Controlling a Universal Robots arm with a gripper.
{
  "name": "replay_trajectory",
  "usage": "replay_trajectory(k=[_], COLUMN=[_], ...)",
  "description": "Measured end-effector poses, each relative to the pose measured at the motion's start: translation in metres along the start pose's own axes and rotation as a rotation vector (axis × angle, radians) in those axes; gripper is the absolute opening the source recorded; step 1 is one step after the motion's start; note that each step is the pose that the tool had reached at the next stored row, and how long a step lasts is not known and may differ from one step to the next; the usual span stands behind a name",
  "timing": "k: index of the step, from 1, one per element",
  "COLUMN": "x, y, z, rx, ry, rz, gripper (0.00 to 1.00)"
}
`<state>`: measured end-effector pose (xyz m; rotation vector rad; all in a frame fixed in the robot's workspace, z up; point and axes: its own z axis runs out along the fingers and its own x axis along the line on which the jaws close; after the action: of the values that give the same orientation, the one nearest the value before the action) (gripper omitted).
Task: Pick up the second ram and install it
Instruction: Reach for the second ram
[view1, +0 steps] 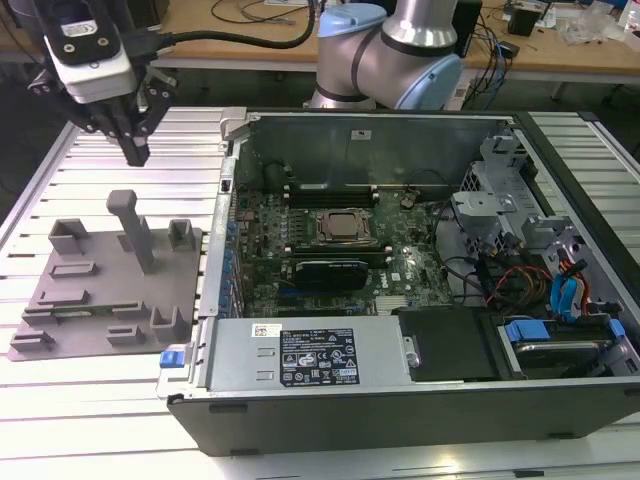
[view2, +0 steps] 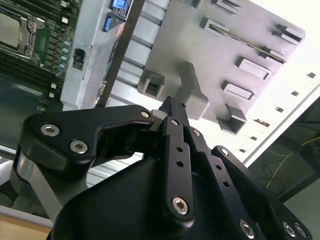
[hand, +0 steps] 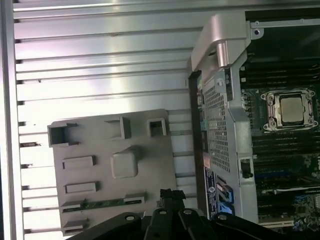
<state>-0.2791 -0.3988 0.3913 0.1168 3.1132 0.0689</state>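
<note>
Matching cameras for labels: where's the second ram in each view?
Exterior view: ram on gray fixture, exterior view's left of post, nearer camera.
First wrist view: green strip between two holders, near post.
Second wrist view: thin edge between two holders, beyond post.
Shared landmark: the post.

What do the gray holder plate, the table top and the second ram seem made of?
The holder plate: matte gray plastic, probably printed; dull, uniform colour, blocky pockets. The table top: bare metal, likely aluminium; bright reflective slats. The second ram: green circuit board lying in a plate slot; finish too small to judge.
</note>
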Motion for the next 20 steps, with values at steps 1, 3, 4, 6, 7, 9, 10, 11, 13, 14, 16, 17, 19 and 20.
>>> replay_trajectory(k=[1, 3, 4, 6, 7, 9, 10, 11, 13, 14, 16, 17, 19, 20], x=[0.0082, 0.0214, 0.0261, 0.0359, 0.0421, 0.0519, 0.0578, 0.0623, 0.0723, 0.0755, 0.0831, 0.0885, 0.0968, 0.1029], y=[-0.0006, -0.0016, -0.002, -0.0027, -0.0032, -0.0039, -0.0044, -0.0047, -0.0055, -0.0057, -0.0063, -0.0067, -0.0074, -0.0078], z=[-0.0001, -0.0001, -0.0001, -0.0001, -0.0001, -0.0001, -0.0001, -0.0001, 0.0, 0.0, 0.0001, 0.0003, 0.0004, 0.0006], rx=[-0.0001, 0.0, 0.0, 0.0, 0.0, 0.0, 0.0, 0.0, 0.0, 0.0, 0.0, 0.0, 0.0, 0.0], ry=[0.0, 0.0, 0.0, 0.0, 0.0, 0.0, 0.0, 0.0, -0.0001, 0.0, 0.0, -0.0001, 0.0, 0.0], rz=[0.0, 0.0, 0.0, 0.0, 0.0, 0.0, 0.0, 0.0, 0.0, 0.0, 0.0, 0.0, 0.0, 0.0], gripper=[0.08, 0.08, 0.08, 0.08, 0.08, 0.08, 0.08, 0.08, 0.08, 0.08, 0.08, 0.08, 0.08, 0.08])
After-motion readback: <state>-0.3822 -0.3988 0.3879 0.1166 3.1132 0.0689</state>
